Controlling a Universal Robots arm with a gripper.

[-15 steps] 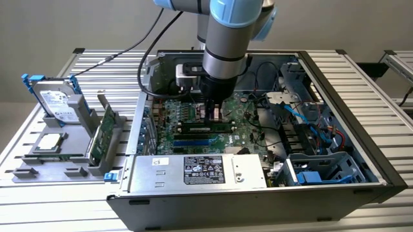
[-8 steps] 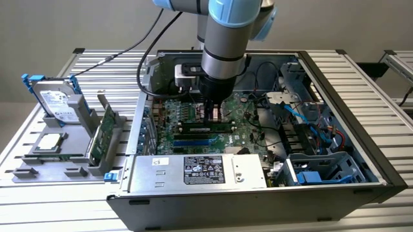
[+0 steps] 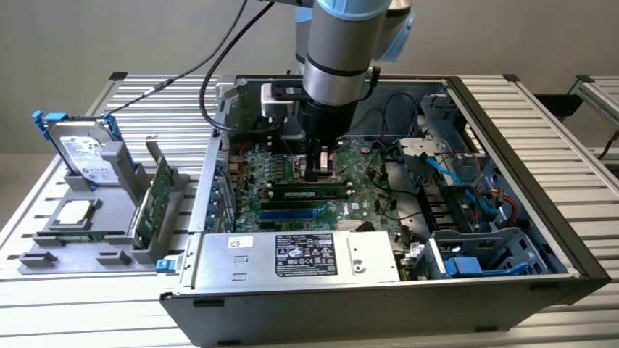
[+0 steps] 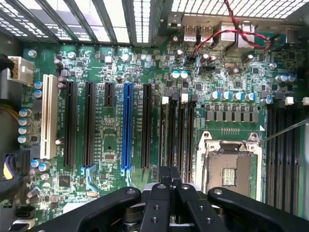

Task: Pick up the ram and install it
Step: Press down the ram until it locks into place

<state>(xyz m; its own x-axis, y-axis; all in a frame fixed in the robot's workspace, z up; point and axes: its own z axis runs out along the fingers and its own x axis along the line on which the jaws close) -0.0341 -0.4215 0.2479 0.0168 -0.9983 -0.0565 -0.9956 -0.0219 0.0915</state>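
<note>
One Universal Robots arm (image 3: pixel 341 58) reaches down into an open black computer case (image 3: pixel 556 250) on a slatted aluminium bench (image 3: pixel 570 130), its black tool (image 3: pixel 320 176) low over the green motherboard (image 3: pixel 280 163). The long, narrow green ram stick with black chips (image 3: pixel 309 192) stands on edge among the board's slots. It runs left to right in the exterior view, directly under the tool's tip and just on the far side of the blue slots (image 3: pixel 290 212).

Seen from the wrist, the tool's two black fingers (image 4: pixel 157 198) are pressed together at a bank of black memory slots (image 4: pixel 179 135). That bank lies between a long blue slot (image 4: pixel 127 125) and the square metal processor socket (image 4: pixel 231 166). The tip is not nipping the ram's top edge, and whether the ram is fully seated cannot be told.

At the near side of the case sits a silver power supply box with a white label (image 3: pixel 300 255). On the exterior view's left, well apart from the tool, a grey parts holder (image 3: pixel 58 255) carries a hard drive in a blue frame (image 3: pixel 82 152) and a wider green expansion card with a metal bracket (image 3: pixel 155 196).
</note>
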